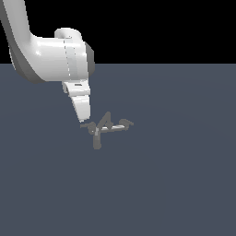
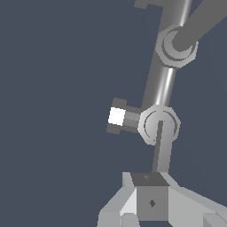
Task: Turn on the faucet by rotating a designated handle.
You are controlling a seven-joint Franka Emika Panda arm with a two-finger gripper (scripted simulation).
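Observation:
The faucet (image 1: 107, 126) is a tiny grey fixture on the dark floor, with a pale crossbar, a peaked middle and a thick spout (image 1: 97, 139). Its handle (image 1: 89, 124) is the short straight stub on the exterior view's left end. My gripper (image 1: 83, 120) comes down from the upper left, its tip right at the stub's outer end. In the wrist view the handle (image 2: 162, 153) runs from a round joint on the faucet (image 2: 162, 88) straight to my gripper (image 2: 152, 200). The fingers are shut together with nothing between them. Whether they touch the handle I cannot tell.
The faucet's other side arm (image 1: 126, 123) points toward the exterior view's right. A short stub with a white end face (image 2: 117, 116) sticks out beside the near joint. The dark blue-grey floor (image 1: 175, 184) spreads flat around the fixture.

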